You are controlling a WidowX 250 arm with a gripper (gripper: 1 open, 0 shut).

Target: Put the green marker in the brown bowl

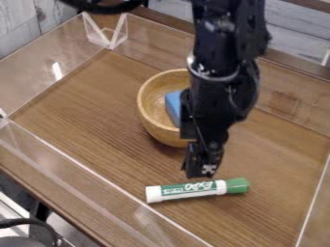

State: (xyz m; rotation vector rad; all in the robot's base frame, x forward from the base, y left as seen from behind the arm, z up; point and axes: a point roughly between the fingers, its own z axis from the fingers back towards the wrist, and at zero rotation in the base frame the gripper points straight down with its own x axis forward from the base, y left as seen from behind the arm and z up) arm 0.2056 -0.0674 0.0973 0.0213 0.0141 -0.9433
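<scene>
The green marker (196, 188) lies flat on the wooden table near the front edge, white barrel to the left, green cap to the right. My black gripper (206, 160) hangs pointing down just above the marker's middle, open, with nothing between its fingers. Behind it stands the brown bowl (154, 118), partly hidden by the arm. A blue block (175, 103) lies inside the bowl.
Clear plastic walls (52, 72) ring the wooden table on the left, back and front. A clear angled stand (106, 31) sits at the back left corner.
</scene>
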